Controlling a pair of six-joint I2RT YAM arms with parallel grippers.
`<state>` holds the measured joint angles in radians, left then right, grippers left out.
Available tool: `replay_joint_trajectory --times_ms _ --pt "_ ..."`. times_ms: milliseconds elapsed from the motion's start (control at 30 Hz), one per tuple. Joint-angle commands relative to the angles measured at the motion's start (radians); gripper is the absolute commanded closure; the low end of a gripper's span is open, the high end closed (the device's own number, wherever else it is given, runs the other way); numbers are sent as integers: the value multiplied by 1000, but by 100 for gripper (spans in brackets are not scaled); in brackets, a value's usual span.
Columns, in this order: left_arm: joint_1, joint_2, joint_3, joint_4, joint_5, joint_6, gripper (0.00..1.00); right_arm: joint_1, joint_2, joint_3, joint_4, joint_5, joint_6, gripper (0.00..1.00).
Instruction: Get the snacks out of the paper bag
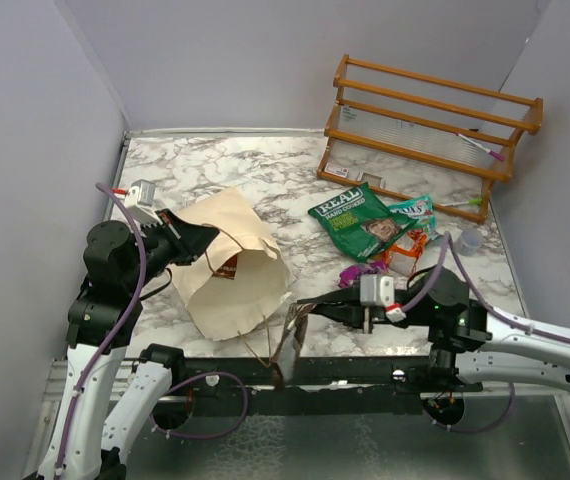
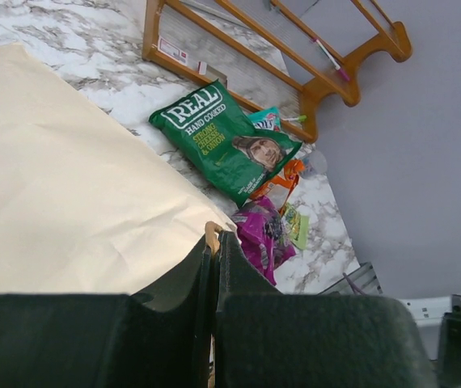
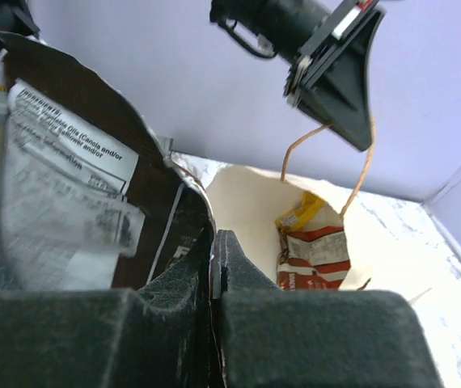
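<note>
My left tool (image 1: 203,244) is closed on a cord handle of the paper bag (image 1: 235,300), at the left of the top view. In its wrist view, the fingers (image 2: 247,275) are pressed together on a brown cord handle (image 2: 212,234). The bag rests on the marble desk (image 1: 265,170), and its mouth opens toward the lower right of the frame.

My right tool (image 1: 301,308) is closed on a dark brown packet (image 1: 289,350) with a white printed label. This packet hangs just in front of the bag's mouth, near the bottom edge of the desk. From the right wrist view I look into the open bag, and a yellow and red-orange packet (image 3: 311,242) is inside it.

Right of centre on the desk, close together, lie the green bag (image 1: 358,220), a light-green packet (image 1: 412,210), an orange packet (image 1: 405,245) and a magenta-purple packet (image 1: 353,272). Behind them, in the upper right, is the orange wooden rack (image 1: 430,120). A clear cup (image 1: 468,240) is just to the right of the packets.
</note>
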<state>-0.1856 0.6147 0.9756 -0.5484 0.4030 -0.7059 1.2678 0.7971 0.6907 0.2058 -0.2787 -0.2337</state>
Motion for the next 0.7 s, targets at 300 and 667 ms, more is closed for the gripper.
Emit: replay_joint_trajectory --times_ms 300,667 --pt "0 -9 18 7 -25 3 100 1 -83 94 109 828 -175 99" --pt "0 -7 38 -8 -23 5 100 -357 181 92 521 1056 -487 99"
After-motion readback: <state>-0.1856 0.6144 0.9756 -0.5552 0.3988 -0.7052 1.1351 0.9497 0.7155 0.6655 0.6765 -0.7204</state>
